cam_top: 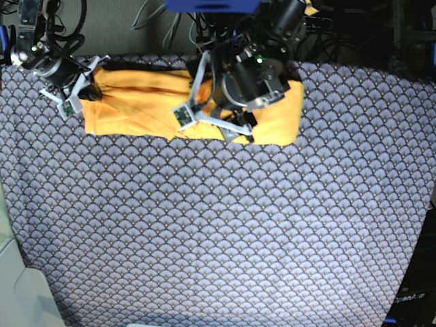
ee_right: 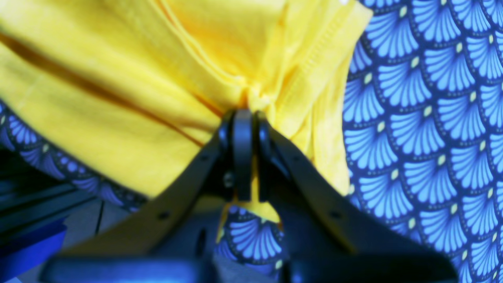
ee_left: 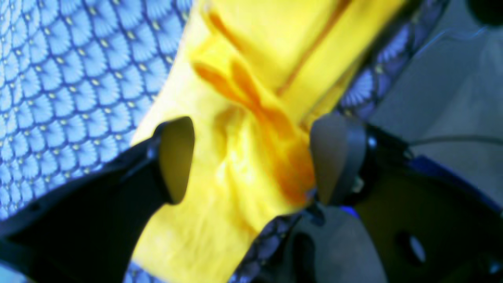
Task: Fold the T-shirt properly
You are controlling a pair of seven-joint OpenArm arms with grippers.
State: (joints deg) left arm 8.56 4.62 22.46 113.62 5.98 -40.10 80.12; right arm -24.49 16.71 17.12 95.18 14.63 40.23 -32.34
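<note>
Your left pincer [ee_left: 251,161] hangs released, straddling a bunched ridge of the T-shirt [cam_top: 143,102]; your right pincer [ee_right: 243,118] is clenched on the other end; the shirt stretches along the desk's [cam_top: 225,231] far edge.

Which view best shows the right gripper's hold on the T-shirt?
The right wrist view: the right gripper is shut on a bunched fold of the T-shirt. The base view shows it small at the shirt's end; the left wrist view misses it.
</note>
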